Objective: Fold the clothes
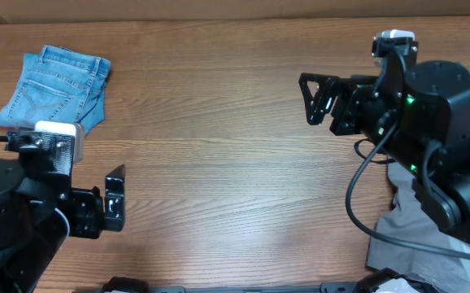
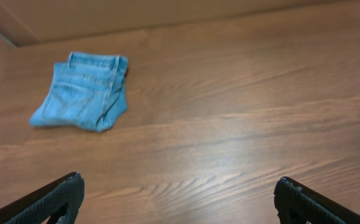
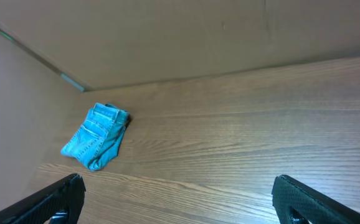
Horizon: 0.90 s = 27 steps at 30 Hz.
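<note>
The light blue denim jeans (image 1: 56, 88) lie folded into a small bundle at the far left of the wooden table, a stitched back pocket facing up. They also show in the left wrist view (image 2: 83, 91) and, smaller, in the right wrist view (image 3: 98, 137). My left gripper (image 1: 115, 199) is open and empty at the near left, apart from the jeans. My right gripper (image 1: 315, 99) is open and empty at the right, pointing left, far from the jeans.
Grey cloth (image 1: 418, 224) lies at the right edge under the right arm. A cardboard wall (image 3: 167, 37) runs along the table's far side. Bare wood (image 1: 219, 146) spans the middle between the arms.
</note>
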Each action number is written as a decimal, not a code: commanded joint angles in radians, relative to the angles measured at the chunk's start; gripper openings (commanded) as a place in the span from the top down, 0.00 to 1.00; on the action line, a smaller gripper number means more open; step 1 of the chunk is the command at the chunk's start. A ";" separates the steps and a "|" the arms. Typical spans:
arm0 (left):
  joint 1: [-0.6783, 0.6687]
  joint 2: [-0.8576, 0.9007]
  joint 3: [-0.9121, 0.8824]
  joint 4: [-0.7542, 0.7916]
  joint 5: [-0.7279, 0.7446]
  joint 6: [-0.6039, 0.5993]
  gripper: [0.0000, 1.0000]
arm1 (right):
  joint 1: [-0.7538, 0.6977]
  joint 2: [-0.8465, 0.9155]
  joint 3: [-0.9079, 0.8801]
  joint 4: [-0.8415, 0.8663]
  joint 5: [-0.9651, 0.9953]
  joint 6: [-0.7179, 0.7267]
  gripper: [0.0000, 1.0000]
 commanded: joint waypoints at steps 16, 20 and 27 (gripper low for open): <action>-0.009 0.026 -0.002 -0.008 -0.030 -0.024 0.00 | -0.003 0.051 0.014 -0.090 -0.035 0.001 0.00; -0.009 0.026 -0.002 -0.008 -0.030 -0.024 0.00 | -0.003 0.051 0.014 -0.101 -0.035 0.000 0.00; -0.009 0.026 -0.002 -0.008 -0.030 -0.024 0.00 | -0.003 0.051 0.014 -0.191 -0.079 0.001 0.00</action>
